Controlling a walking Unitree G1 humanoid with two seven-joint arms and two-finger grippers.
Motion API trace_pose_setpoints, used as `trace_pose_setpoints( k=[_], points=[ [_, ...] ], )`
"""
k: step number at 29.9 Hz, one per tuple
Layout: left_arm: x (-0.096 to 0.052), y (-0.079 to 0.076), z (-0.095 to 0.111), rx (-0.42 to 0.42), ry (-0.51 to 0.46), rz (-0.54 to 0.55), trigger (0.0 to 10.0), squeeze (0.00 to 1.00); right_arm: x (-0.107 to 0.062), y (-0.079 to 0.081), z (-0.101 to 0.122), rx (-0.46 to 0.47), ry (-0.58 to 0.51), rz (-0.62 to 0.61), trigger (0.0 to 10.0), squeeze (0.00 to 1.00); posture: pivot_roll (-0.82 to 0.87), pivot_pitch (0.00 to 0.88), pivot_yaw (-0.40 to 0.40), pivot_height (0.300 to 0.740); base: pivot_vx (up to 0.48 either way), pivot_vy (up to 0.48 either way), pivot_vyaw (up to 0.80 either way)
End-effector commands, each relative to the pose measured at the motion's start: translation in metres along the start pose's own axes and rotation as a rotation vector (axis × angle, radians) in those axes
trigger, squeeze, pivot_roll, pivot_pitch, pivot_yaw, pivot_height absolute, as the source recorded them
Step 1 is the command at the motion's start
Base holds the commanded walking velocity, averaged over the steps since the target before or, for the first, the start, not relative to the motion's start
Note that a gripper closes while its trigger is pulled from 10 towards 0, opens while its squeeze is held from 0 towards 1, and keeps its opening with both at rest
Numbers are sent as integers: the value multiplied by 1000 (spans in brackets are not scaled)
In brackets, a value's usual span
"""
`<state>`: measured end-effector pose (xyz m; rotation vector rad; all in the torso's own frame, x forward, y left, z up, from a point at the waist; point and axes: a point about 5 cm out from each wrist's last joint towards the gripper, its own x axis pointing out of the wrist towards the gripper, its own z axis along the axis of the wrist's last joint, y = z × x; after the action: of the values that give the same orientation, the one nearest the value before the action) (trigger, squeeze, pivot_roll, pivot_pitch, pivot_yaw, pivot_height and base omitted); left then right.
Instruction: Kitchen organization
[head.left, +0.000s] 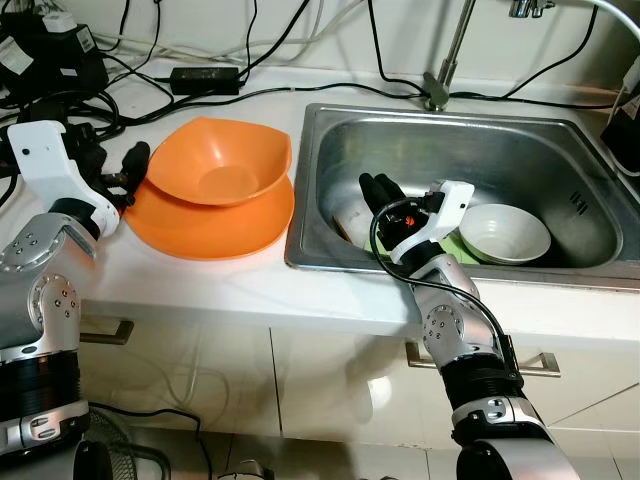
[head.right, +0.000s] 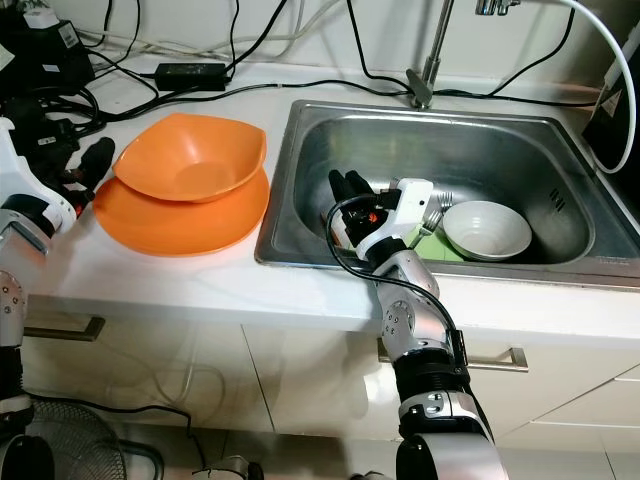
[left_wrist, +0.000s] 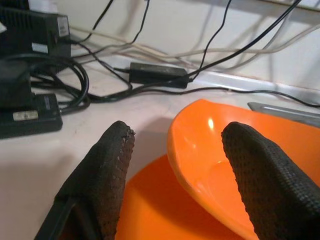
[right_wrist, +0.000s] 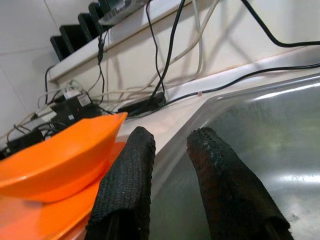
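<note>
From the head views, an orange bowl (head.left: 220, 160) sits nested on an orange plate (head.left: 210, 222) on the white desk (head.left: 200, 285), just left of the steel sink (head.left: 330, 135); a white bowl (head.left: 504, 233) lies in the basin. The left gripper (head.left: 132, 172) hovers at the plate's left edge. The right gripper (head.right: 350, 190) hovers above the sink. The left wrist view shows its fingers (left_wrist: 107, 170) spread apart, released, one finger on each side of the orange bowl's rim. The right wrist view shows two fingers (right_wrist: 127, 185) slightly parted, empty, above the basin's steel wall.
</note>
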<state>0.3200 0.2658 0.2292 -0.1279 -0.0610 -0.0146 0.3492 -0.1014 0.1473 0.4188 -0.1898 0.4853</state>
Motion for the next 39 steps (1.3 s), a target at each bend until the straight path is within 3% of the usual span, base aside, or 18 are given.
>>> trace_pose_setpoints(
  k=[1,9,25,30,39],
  points=[
    [-2,-2,4,12,5,-24,10000,0,-3,-5,3,-56,10,-16,10000,0,124,32,-2,740,0,0,0],
    [-7,-6,-6,0,85,-75,10000,0,-2,-6,11,-82,-4,-11,10000,0,123,27,-2,740,0,0,0],
    [-6,-12,-18,-36,167,-56,10000,0,-3,-6,8,-86,8,-16,10000,0,116,14,3,740,0,0,0],
    [-5,-14,-29,-96,227,-42,10000,0,-4,-6,7,-86,11,-17,10000,0,115,15,3,740,0,0,0],
    [5,-28,-48,-282,260,-98,10000,0,-2,-4,8,-85,10,-12,10000,0,107,14,3,740,0,0,0]
  ],
)
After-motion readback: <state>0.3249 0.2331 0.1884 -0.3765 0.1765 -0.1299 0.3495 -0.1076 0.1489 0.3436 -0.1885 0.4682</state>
